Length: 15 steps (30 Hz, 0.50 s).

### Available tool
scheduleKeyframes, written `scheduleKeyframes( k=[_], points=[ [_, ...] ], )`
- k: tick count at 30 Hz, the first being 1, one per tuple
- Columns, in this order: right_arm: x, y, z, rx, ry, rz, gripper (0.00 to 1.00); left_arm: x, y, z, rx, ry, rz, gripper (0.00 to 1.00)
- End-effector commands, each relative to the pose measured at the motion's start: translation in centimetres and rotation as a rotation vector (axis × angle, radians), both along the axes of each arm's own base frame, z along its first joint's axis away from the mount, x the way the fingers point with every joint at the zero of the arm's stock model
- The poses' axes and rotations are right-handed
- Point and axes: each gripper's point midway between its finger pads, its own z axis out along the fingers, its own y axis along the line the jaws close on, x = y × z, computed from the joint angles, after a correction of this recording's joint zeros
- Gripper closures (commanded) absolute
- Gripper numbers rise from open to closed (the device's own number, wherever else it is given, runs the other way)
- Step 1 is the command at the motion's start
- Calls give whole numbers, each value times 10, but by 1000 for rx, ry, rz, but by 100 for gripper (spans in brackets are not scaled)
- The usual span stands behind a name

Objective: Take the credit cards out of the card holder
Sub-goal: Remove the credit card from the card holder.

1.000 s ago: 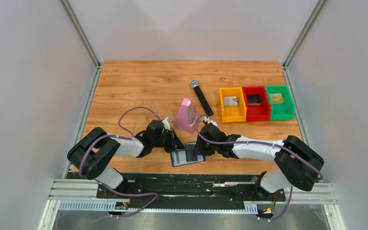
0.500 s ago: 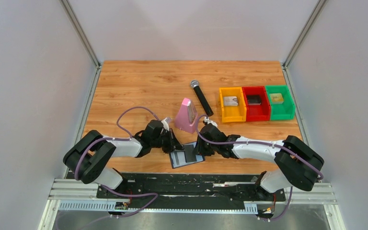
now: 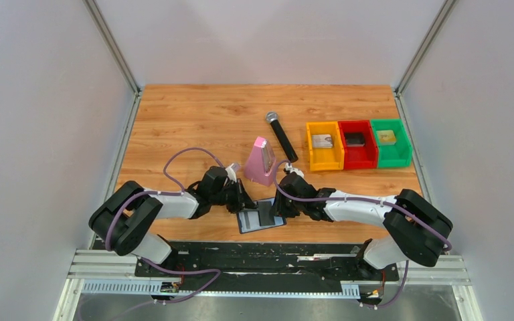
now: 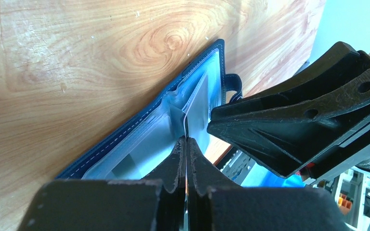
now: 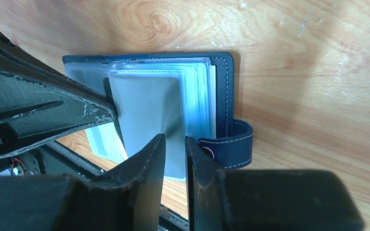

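Note:
The navy card holder (image 3: 262, 219) lies open at the table's near edge, its pale blue leaves (image 5: 200, 96) fanned and its snap tab (image 5: 231, 144) pointing right. My left gripper (image 3: 246, 202) is shut on the left edge of one raised leaf (image 4: 200, 98), seen edge-on in the left wrist view. That leaf holds a grey credit card (image 5: 144, 110). My right gripper (image 5: 175, 144) hovers over the same leaf beside the tab. Its fingers stand a narrow gap apart with nothing clamped between them. Other cards are hidden.
A pink metronome (image 3: 260, 160) stands just behind the holder, with a black microphone (image 3: 282, 136) beyond it. Orange (image 3: 324, 145), red (image 3: 357, 144) and green (image 3: 390, 142) bins sit at the back right. The black rail runs right below the holder.
The left arm's elbow has shifted slightly left. Both grippers and the card holder stay where they were.

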Motion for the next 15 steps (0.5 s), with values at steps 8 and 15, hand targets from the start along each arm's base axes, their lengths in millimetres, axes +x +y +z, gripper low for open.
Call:
scheduleKeyframes(
  k=[8,15],
  points=[
    [3,-13,-11,-69,7,-30,77,13,11,12,56,-63,16,100],
    [5,-12,-8,-70,1,-27,77,14,24,12,91,-62,34,100]
  ],
)
